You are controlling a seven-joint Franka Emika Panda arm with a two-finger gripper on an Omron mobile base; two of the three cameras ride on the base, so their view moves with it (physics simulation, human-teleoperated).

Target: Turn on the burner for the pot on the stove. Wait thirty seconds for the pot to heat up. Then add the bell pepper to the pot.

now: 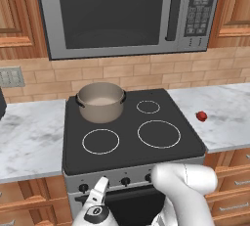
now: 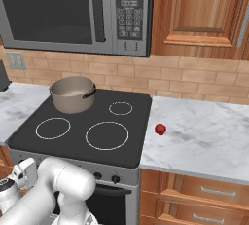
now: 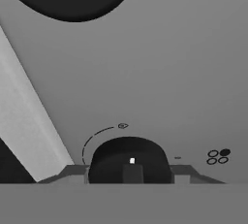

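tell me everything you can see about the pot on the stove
The round, wide, dull beige-grey metal pot has a pale inside, no lid, and two small dark side handles. It looks empty. It stands upright on the back left burner of the black glass cooktop, below the steel microwave with the dark window. Nothing but the cooktop touches it. The small glossy red bell pepper lies apart on the marble counter to the right.

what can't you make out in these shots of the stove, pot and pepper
- Hand view: the fingers' tips are hidden behind the black knob they sit around, so any contact with it is unclear.
- Left base view: the knob row on the stove is partly covered by the white arm.
- Both base views: the pot shows a pale inside; its contents are unclear from this angle.
- Bell pepper: too small to show a stem or shape.
- Whether a burner is on: no cue visible.
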